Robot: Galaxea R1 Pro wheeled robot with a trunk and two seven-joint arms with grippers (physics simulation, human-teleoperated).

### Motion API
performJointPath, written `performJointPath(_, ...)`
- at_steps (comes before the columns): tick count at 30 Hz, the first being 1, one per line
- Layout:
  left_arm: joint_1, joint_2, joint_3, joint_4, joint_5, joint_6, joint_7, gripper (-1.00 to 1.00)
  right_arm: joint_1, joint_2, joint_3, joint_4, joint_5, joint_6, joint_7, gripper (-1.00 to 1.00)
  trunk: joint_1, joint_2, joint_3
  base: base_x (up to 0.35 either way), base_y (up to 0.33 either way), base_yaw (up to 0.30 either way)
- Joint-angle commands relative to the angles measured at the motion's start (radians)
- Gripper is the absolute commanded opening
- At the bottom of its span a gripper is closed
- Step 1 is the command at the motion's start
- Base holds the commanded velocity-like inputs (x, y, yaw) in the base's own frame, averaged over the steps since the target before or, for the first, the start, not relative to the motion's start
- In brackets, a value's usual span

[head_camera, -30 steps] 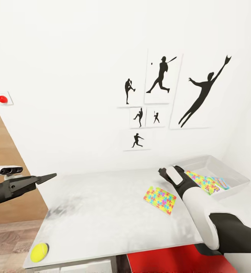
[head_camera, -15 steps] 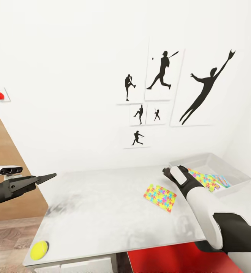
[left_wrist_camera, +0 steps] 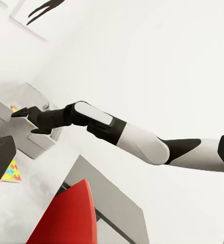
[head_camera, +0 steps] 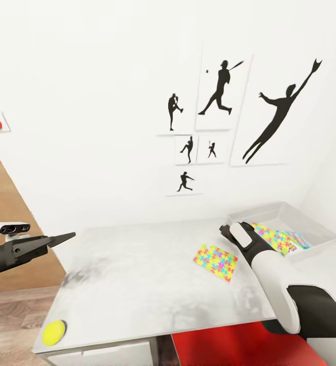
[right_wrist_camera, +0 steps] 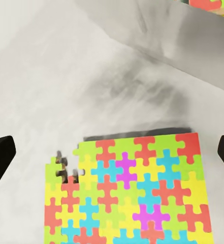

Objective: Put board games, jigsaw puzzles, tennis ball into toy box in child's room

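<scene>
Neon-coloured, the loose jigsaw puzzle (head_camera: 215, 262) lies flat on the pale table (head_camera: 137, 300), directly under the right gripper (head_camera: 226, 233), whose wrist view shows the two fingertips spread wide apart on either side of it and holding nothing. Over the last second the whole head view has drifted, so the camera has moved; the right arm itself has barely shifted and the puzzle has stayed where it was. That suggests the robot is lining up for a grasp, not yet descending. Just beyond the gripper sits the toy box (head_camera: 310, 226), already holding another puzzle and a colourful box. The tennis ball (head_camera: 53, 332) rests well away, nearer the left gripper (head_camera: 66, 237), which is also open and empty. No writing or brand is readable anywhere.
</scene>
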Motion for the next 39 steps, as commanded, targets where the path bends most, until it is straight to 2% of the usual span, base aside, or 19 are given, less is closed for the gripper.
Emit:
performJointPath(1,-0.001,0.0,0.0,0.0,0.0,0.01,-0.004,1.0,-0.001,-0.001,-0.001,-0.002,-0.003,0.006,-0.005,1.0,0.001,-0.002,-0.004,0.0,0.175,0.0)
performJointPath(26,-0.001,0.001,0.0,0.001,0.0,0.009,-0.004,1.0,-0.001,-0.02,-0.004,-0.002,-0.004,0.005,-0.005,1.0,0.001,-0.002,-0.045,0.001,0.078,0.0)
performJointPath(31,-0.001,0.001,0.0,0.001,0.0,0.009,-0.004,1.0,-0.001,-0.035,-0.004,-0.002,-0.005,0.004,-0.005,1.0,0.001,-0.002,-0.053,0.026,0.067,0.0)
performJointPath(39,-0.001,0.0,0.0,0.001,0.0,0.009,-0.004,1.0,-0.001,-0.042,-0.005,-0.002,-0.006,0.004,-0.006,1.0,0.001,-0.002,-0.066,0.004,0.009,0.0)
